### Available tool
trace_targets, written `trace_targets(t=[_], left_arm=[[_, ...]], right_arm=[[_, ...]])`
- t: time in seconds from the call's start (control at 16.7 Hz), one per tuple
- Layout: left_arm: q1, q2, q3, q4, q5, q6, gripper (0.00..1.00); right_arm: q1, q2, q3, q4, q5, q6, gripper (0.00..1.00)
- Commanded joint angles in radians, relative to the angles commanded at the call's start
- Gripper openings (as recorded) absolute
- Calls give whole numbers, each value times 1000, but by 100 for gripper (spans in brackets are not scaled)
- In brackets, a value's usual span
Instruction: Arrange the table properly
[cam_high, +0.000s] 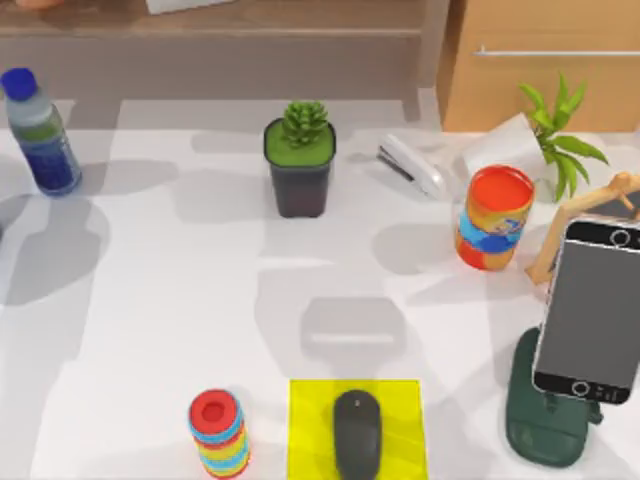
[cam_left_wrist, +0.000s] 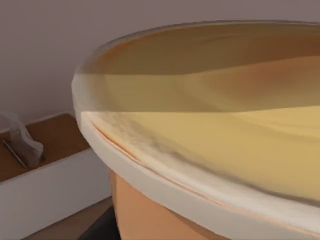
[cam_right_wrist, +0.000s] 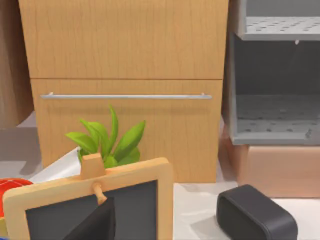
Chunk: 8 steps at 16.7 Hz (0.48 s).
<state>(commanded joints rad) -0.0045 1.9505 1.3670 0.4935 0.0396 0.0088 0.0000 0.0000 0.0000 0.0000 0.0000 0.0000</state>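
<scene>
The white bench (cam_high: 180, 300) spreads across the top view, carrying everything. The mouse (cam_high: 357, 433) already lies on the yellow mat (cam_high: 310, 410) at the near edge, so that pairing looks settled. Which object comes next is not evident.

In the right wrist view, a dark part of the right gripper (cam_right_wrist: 95, 222) sits in front of a small wooden-framed chalkboard (cam_right_wrist: 90, 200). I cannot tell whether it is apart or together. The left gripper's state cannot be told either: its wrist camera is pressed close to a wide tan bowl (cam_left_wrist: 200, 150).

To do this step well, I judge each arm should back off for a wider look before reaching, since the right side is crowded. There the phone (cam_high: 588, 310) leans on its green stand (cam_high: 545, 430), just beside the wooden easel (cam_high: 575, 215) and the colourful cup (cam_high: 493, 217). A careless sweep could topple any of them, or the upright water bottle (cam_high: 40, 130) at far left.

As for containers, the black pot (cam_high: 300, 180) holds a succulent (cam_high: 304, 122). A white pot (cam_high: 500, 148) holds a leafy plant (cam_high: 560, 135). The cup shows an orange inside with nothing visible in it. The visible part of the bowl's inside is bare. The striped can (cam_high: 218, 433) wears a red lid. The cabinet drawer (cam_right_wrist: 125, 130) is shut.
</scene>
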Motion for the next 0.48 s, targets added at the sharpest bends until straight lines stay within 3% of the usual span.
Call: trace_targets(t=[0.42,0.48], left_arm=[[0,0,0,0,0,0,98],[0,0,0,0,0,0,100]], right_arm=[[0,0,0,0,0,0,100],[0,0,0,0,0,0,100]])
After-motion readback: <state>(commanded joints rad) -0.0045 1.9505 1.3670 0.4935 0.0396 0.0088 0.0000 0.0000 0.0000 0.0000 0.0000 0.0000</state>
